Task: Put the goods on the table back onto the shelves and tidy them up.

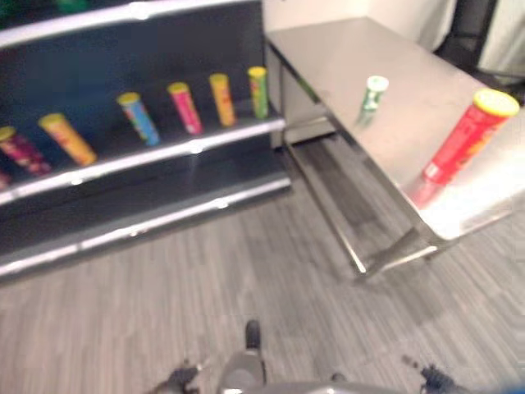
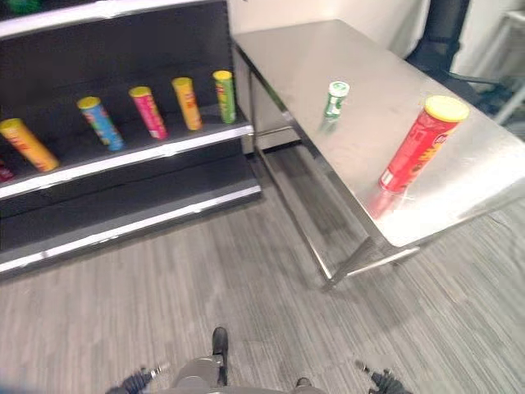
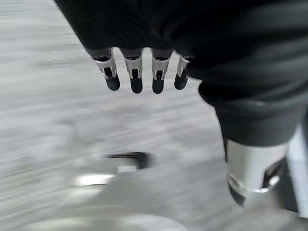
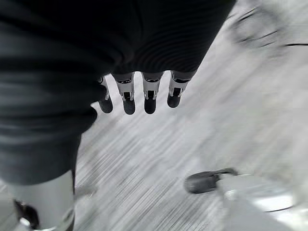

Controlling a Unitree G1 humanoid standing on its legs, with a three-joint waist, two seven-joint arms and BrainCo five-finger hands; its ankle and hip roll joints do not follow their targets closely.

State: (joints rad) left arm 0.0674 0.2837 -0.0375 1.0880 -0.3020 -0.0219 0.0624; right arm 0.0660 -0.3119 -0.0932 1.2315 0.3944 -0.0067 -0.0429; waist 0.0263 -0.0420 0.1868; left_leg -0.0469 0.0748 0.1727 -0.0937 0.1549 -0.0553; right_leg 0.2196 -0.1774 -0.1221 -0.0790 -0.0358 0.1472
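On the steel table (image 2: 459,189) at right stand a red canister (image 2: 414,148) near its front edge and a small green can (image 2: 335,99) farther back, both awaiting shelving beside the canisters (image 2: 187,103) lined on the left shelf (image 2: 139,156). Left hand (image 3: 139,72) and right hand (image 4: 139,91) hang over the floor, fingers straight, holding nothing.

Left hand (image 3: 144,72) fingers apparently relaxed, empty; right hand (image 4: 139,91) likewise.

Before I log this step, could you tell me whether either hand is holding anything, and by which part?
Nothing is held. The left hand and right hand hang with relaxed fingers over the floor.
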